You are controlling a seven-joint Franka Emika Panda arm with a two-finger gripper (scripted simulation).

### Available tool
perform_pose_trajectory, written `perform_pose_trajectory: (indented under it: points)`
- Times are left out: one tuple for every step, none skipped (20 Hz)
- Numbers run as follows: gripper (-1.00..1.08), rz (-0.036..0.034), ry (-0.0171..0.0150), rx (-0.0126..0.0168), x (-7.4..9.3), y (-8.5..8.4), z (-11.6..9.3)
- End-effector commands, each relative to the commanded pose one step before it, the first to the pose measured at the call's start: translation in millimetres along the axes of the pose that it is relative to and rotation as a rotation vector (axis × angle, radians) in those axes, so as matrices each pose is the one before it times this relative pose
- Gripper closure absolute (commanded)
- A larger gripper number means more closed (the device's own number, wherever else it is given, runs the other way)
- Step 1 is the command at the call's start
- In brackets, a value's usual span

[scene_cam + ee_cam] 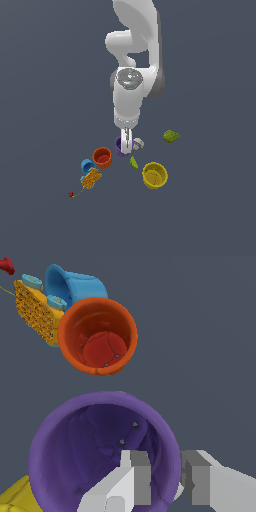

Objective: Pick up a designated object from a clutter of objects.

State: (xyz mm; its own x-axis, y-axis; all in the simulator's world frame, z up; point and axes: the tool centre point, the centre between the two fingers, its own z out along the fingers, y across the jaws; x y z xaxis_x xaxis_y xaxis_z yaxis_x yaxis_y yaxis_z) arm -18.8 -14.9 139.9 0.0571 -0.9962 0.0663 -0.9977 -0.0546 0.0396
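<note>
The purple ribbed cup (120, 148) stands upright in the middle of the clutter and fills the wrist view (75, 456). My gripper (127, 145) points straight down at its rim on the exterior view's right side. In the wrist view the gripper (166, 476) has one finger inside the cup and one outside, not yet closed on the wall between them. The cup appears to rest on the floor.
An orange-red cup (102, 157) (97, 336), a blue cup (87, 166) and an orange speckled block (91, 179) lie to the exterior view's left. A grey-white ball (138, 144) lies just right of the gripper. A yellow cup (155, 175), green pieces (171, 135) (134, 163) and a tiny red thing (71, 194) lie around.
</note>
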Motion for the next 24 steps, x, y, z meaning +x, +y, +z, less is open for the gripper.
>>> perform_pose_trajectory:
  points:
    - [1.08,0.00036,0.00033,0.00225,-4.61,6.32,-21.60]
    - [1.08,0.00000,0.00000,0.00000,-2.08,2.93,-9.14]
    - [1.08,0.00011,0.00047,0.00004,-2.13,2.98,-9.34]
    - [1.08,0.00000,0.00000,0.00000,-2.12,3.00,-9.44]
    - [1.08,0.00016,0.00046,0.00003,-2.16,3.05,-9.64]
    - [1.08,0.00016,0.00046,0.00003,-2.20,3.10,-9.83]
    - [1.08,0.00000,0.00000,0.00000,-2.22,3.14,-10.01]
    - [1.08,0.00016,0.00046,0.00004,-2.30,3.21,-10.29]
    - [1.08,0.00000,0.00000,0.00000,-2.32,3.24,-10.44]
    - [1.08,0.00017,0.00046,0.00004,-2.33,3.21,-10.37]
    - [1.08,0.00000,0.00000,0.00000,-2.28,3.14,-10.22]
    - [1.08,0.00018,0.00045,0.00004,-2.31,3.11,-10.15]
    - [1.08,0.00000,0.00000,0.00000,-2.26,3.05,-10.03]
    - [1.08,0.00000,0.00000,0.00000,-2.26,3.01,-9.97]
    - [1.08,0.00000,0.00000,0.00000,-2.26,2.98,-9.91]
    - [1.08,0.00000,0.00000,0.00000,-2.27,2.95,-9.87]
    - [1.08,0.00000,0.00000,0.00000,-2.28,2.92,-9.83]
    - [1.08,0.00000,0.00000,0.00000,-2.29,2.89,-9.81]
    - [1.08,0.00000,0.00000,0.00000,-2.30,2.85,-9.79]
    - [1.08,0.00000,0.00000,0.00000,-2.32,2.81,-9.77]
    - [1.08,0.00000,0.00000,0.00000,-2.29,2.71,-9.55]
    - [1.08,0.00000,0.00000,0.00000,-2.22,2.59,-9.22]
    - [1.08,-0.00016,-0.00043,-0.00016,-2.05,2.40,-8.74]
    - [1.08,0.00000,0.00000,0.00000,-2.04,2.30,-8.34]
